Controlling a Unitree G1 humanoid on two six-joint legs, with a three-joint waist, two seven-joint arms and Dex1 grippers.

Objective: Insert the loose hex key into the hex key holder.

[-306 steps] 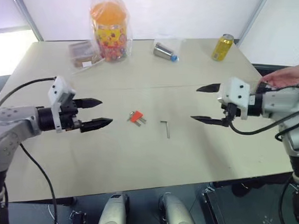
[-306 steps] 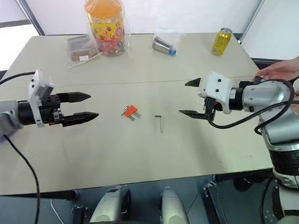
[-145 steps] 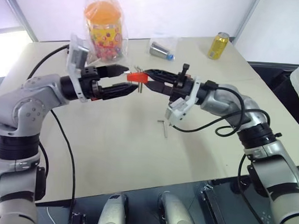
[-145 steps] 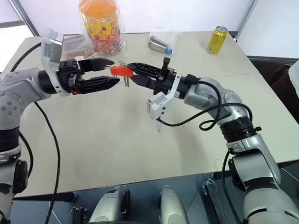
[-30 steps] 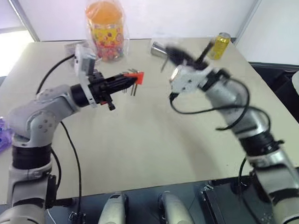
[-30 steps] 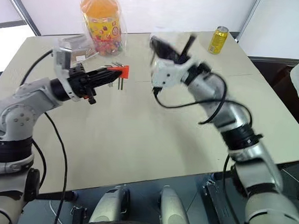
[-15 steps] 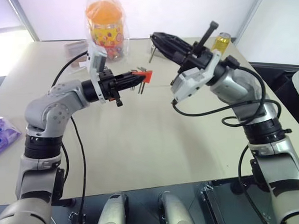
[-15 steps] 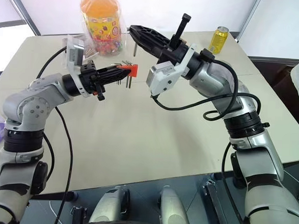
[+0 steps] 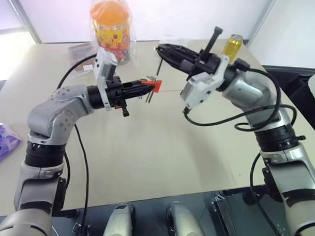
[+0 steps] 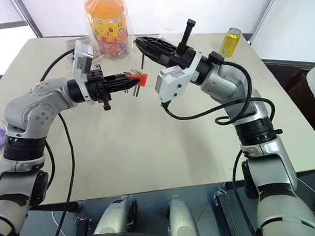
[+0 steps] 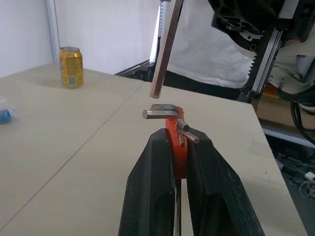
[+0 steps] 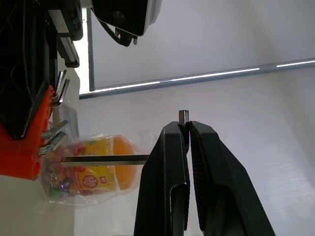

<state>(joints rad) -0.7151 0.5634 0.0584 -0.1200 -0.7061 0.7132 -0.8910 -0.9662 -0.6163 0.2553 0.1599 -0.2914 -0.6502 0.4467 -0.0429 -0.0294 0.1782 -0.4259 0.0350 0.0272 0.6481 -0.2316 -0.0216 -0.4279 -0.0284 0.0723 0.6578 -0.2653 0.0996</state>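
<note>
Table of pale beige serves as the landmark here. Near its left edge lies a purple packet. Toward its far left part rests a flat clear-wrapped packet, and beside that stands a bagged orange-lidded candy jar.

Above the table's middle-left, the left gripper reaches toward the right with its two black fingers clamped together on the hex key holder, an orange-red block raised clear of the tabletop. In the left wrist view the block sits pinched between the fingertips, with short grey keys sticking out of it.

Above the table's middle, a little further back and higher, the right gripper reaches toward the left, its fingers pressed closed on the loose hex key. The key's long leg hangs down from the fingertips, its lower end just above and near the holder. The left wrist view shows that end close over the block but apart from it. In the right wrist view the short leg pokes out between the closed fingertips.

Behind the right gripper, on the table's far part, lies a bagged silver cylinder, mostly hidden. On the far right part of the table stands a yellow can.
</note>
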